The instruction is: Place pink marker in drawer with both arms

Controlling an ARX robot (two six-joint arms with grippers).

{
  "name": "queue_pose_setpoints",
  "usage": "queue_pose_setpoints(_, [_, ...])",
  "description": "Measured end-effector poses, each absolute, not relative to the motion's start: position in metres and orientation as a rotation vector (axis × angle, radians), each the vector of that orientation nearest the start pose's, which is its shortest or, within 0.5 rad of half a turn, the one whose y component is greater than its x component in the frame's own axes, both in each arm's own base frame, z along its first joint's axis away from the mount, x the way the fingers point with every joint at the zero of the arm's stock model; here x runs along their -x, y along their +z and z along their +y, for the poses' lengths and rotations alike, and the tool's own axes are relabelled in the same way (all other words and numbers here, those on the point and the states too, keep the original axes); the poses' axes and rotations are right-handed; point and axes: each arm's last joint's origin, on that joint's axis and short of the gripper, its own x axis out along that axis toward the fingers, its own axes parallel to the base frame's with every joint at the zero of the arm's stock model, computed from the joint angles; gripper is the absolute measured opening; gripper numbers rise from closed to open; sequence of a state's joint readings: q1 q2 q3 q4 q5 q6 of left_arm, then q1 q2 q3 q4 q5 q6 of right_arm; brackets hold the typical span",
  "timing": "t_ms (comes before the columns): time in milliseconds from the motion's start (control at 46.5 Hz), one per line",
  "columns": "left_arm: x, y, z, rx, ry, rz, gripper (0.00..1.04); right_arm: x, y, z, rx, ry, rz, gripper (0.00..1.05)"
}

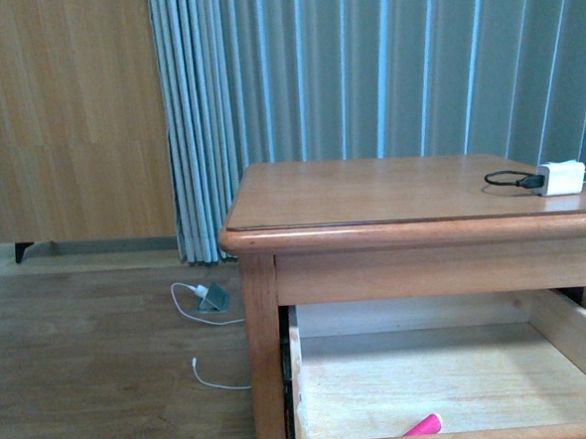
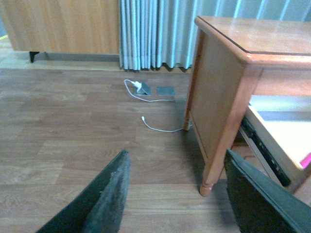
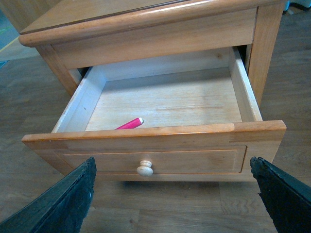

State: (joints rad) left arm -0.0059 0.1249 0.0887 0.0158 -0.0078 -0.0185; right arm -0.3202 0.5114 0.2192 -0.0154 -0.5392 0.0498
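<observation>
Short bright pink marker lies inside the open honey-coloured wooden drawer, against its front wall, left of the middle. Left gripper hangs above the brown plank floor, jaws apart and empty. Right gripper faces the drawer front, jaws wide apart.

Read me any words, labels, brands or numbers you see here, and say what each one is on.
None can be read.
The marker in the drawer shows no legible print.
The charger on the nightstand looks plain white; any marking is too small to tell.
</observation>
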Motion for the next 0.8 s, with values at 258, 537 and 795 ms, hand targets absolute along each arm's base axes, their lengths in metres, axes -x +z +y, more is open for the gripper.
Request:
queue_pose_setpoints(258, [-0.098,0.178,0.0,0.009,-0.002,0.001,0.14,-0.128,0.192,-0.027,-0.178,0.21,0.286,0.96])
queue_pose_setpoints(537, [-0.097,0.171,0.0,0.005,-0.002,-0.015,0.04,-0.128,0.192,-0.027,-0.178,0.211,0.286,0.96])
queue_pose_setpoints(795, [-0.096,0.171,0.0,0.005,-0.002,-0.016,0.04,-0.128,0.191,-0.027,-0.178,0.21,0.286,0.96])
